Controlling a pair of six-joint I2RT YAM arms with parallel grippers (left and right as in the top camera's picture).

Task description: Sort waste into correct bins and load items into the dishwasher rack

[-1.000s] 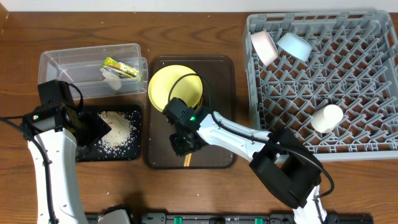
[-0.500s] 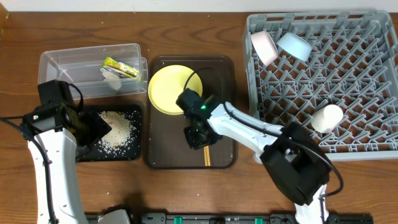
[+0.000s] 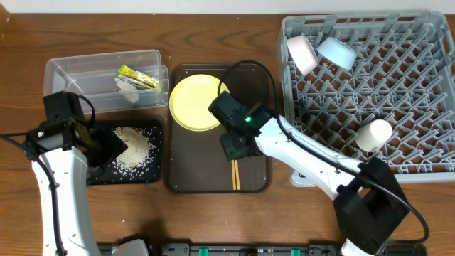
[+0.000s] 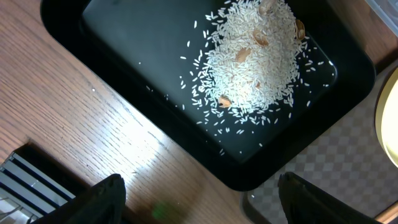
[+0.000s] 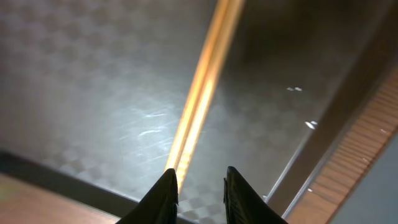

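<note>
Tabletop (image 3: 213, 35) sorting looks mostly done. The wrapper (image 3: 137, 76) and scrap (image 3: 129, 89) are in the clear tub (image 3: 71, 71) at upper left, and the rice (image 3: 134, 146) is in the black tray (image 3: 142, 174). The light blue bowl (image 3: 336, 51), pale bowl (image 3: 302, 53) and cup (image 3: 373, 135) sit in the dishwasher rack (image 3: 412, 85). Yellow plate (image 3: 192, 103) and chopsticks (image 3: 234, 176) are left at centre. Left jaws are released. Right jaws are at the chopsticks' end, but they do not grip them.

Table layout – three zones, L to R.
L: tub (image 3: 78, 75) at rear w/ wrapper (image 3: 137, 77) & scrap (image 3: 129, 89) in it; shallow tray (image 3: 142, 174) just in front, rice heap (image 3: 135, 146) in it. Ctr: serving tray (image 3: 256, 92) – plate (image 3: 193, 103) on its rear-L part, chopsticks (image 3: 235, 175) on its front half. R: rack (image 3: 412, 78), corner bowl (image 3: 301, 53) & second bowl (image 3: 337, 51) in rear-L corner, cup (image 3: 374, 134) nearer the front.
</note>
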